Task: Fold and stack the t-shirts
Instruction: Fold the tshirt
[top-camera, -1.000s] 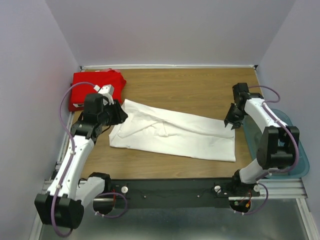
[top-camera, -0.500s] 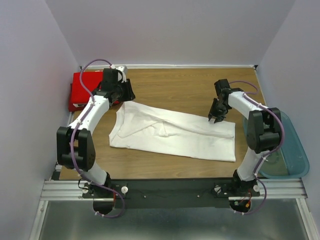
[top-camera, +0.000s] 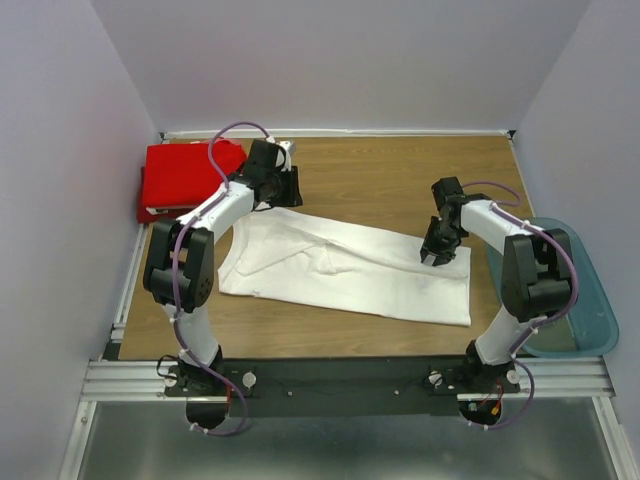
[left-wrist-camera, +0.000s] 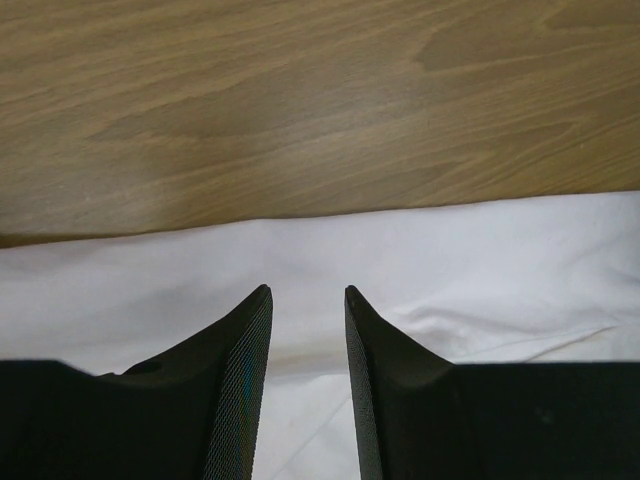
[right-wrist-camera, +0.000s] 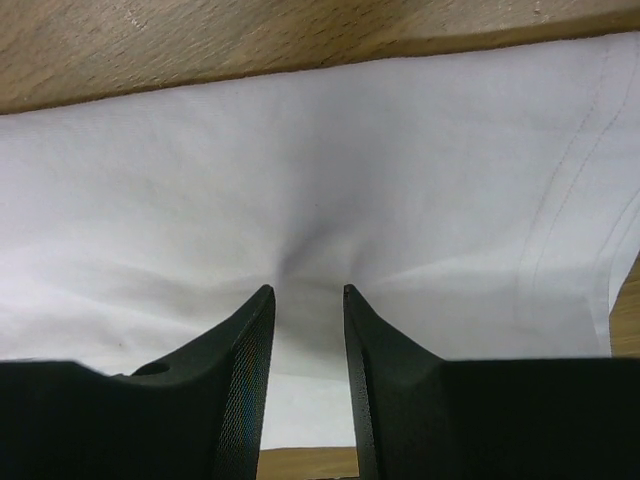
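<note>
Wood-grain counter (top-camera: 380, 165), pale walls; white cloth t-shirt (top-camera: 340, 265) lies in a long band across the middle, with the bright red folded t-shirt (top-camera: 180, 172) in the far left corner.

Left end effector (left-wrist-camera: 307, 292) sits low over the white shirt's far hem near the collar end, jaws parted and nothing between them. Right end effector (right-wrist-camera: 305, 290) is at the other end, also parted, its tips pressing a pucker into the cloth. This looks like the setup for a two-point pinch. To fold cleanly, both should close on the edge layers only, lift level and together, keep the band taut between them, and carry it over squarely so the hems line up.
</note>
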